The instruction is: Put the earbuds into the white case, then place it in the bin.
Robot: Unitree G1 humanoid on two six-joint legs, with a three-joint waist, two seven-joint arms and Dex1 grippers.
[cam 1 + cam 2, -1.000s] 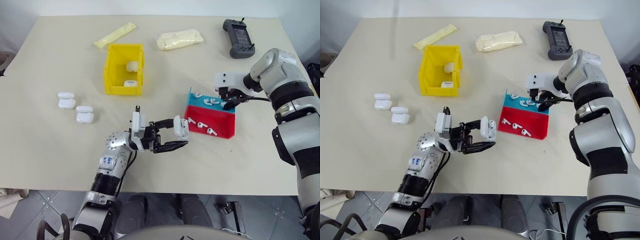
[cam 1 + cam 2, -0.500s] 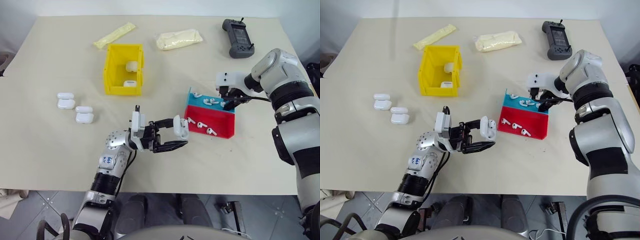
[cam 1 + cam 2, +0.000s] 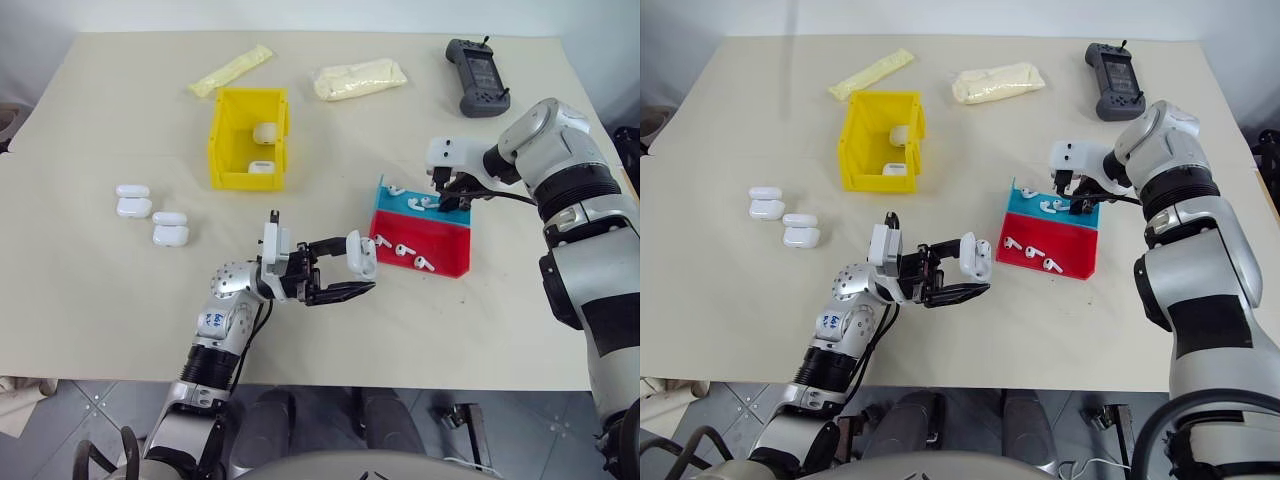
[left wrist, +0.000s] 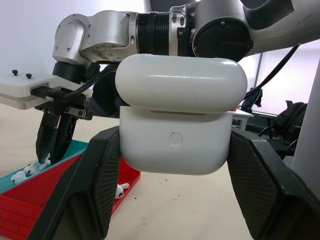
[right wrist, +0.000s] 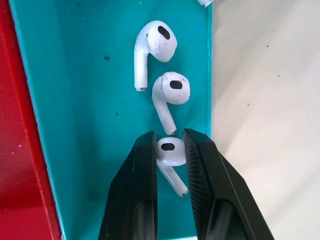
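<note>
Right wrist view: right tool (image 5: 170,150), nearly closed, pinches one small glossy white earbud (image 5: 169,159) in the teal tray (image 5: 80,150); lift straight, avoiding neighbours. Left tool (image 4: 175,170) clamps the glossy white case (image 4: 176,117) above the tabletop (image 3: 100,270), left of the tray.

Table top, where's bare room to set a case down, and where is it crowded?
Free: the wide stretch of table in front of the spare cases; also the patch between the yellow bin and the red tray. Crowded: around the trays, where the right gripper is closing on an earbud and the left gripper holds a case.
</note>
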